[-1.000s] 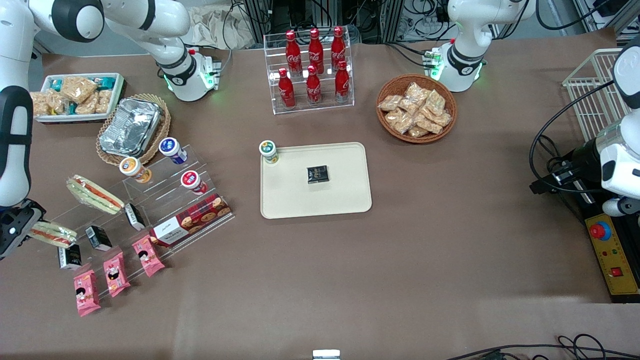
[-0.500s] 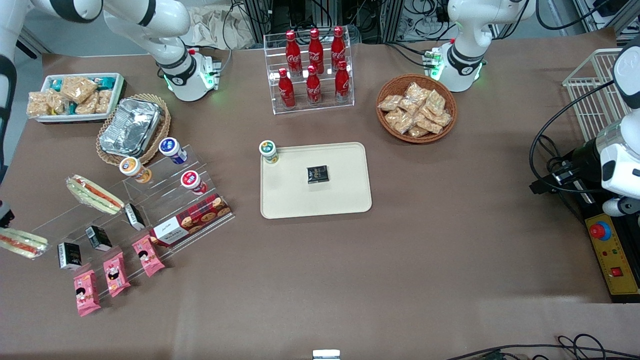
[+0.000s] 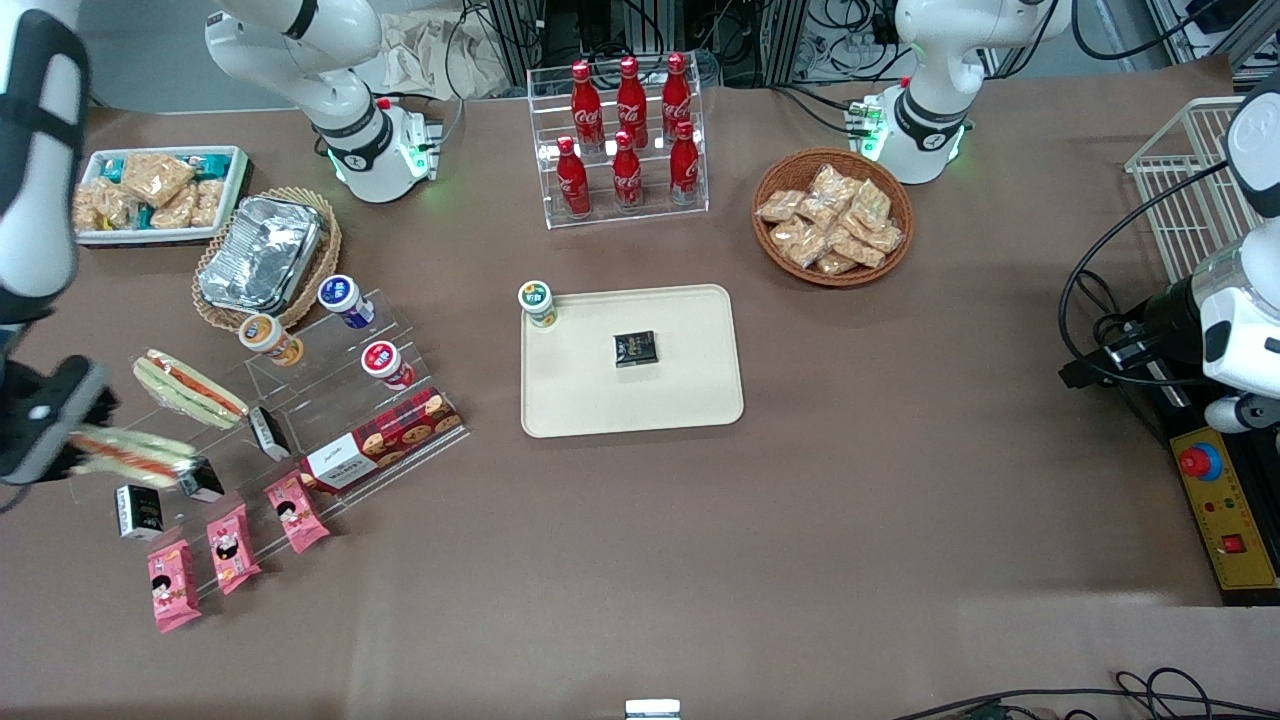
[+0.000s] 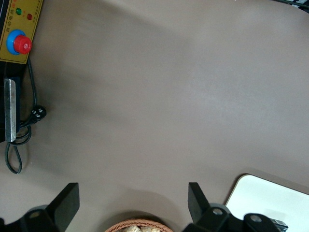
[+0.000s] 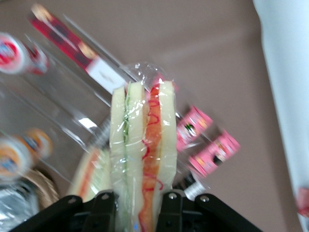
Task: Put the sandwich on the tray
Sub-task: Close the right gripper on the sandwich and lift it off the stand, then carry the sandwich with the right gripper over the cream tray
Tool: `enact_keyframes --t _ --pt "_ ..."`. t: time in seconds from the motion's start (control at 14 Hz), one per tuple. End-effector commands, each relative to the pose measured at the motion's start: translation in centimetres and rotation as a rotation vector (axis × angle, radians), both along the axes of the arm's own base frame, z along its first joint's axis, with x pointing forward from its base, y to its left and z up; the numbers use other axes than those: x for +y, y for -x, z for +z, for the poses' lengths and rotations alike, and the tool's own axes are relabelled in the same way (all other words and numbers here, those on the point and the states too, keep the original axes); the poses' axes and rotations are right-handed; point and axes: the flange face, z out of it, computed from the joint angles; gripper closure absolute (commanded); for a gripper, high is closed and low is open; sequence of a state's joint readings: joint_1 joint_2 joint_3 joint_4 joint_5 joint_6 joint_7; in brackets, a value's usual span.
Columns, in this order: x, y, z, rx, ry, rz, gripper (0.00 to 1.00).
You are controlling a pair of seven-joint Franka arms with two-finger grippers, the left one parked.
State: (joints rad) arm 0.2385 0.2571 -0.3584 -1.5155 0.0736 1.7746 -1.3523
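Pincer (image 5: 135, 205) clamps the sandwich (image 5: 142, 150) above the display rack (image 3: 250, 420) at the working arm's end, seemingly clear, so carry it level to the tray (image 3: 690, 400), setting it beside the black box (image 3: 635, 348).

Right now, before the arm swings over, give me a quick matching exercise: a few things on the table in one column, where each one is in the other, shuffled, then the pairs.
Things:
1. sandwich
2. small black box
3. green-lidded cup
4. cola bottles

Places:
A. in the clear rack, farther from the front camera than the tray
B. on a corner of the tray
C. near the middle of the tray
D. clamped in the gripper, above the clear stepped stand at the working arm's end

Pairs: 1-D, 2-C, 3-B, 4-A
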Motion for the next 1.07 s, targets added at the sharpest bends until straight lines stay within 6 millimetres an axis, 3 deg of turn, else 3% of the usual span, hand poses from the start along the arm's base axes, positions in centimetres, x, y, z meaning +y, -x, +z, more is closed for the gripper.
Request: enact_keyframes --t 0.0,0.21,0.43,0.57,1.0 --pt "9.1 1.4 -0.1 0.062 -0.009 -0.055 0.98" --pt "20.1 2.9 -1.6 0.079 0.007 -0.025 0.98" --pt "30.3 5.3 -5.6 0.101 0.034 0.034 0.99" --pt "34.8 6.8 -8.4 0.081 0.029 0.094 1.0" --pt "44.7 9.0 -17.9 -0.002 0.0 0.199 1.0"
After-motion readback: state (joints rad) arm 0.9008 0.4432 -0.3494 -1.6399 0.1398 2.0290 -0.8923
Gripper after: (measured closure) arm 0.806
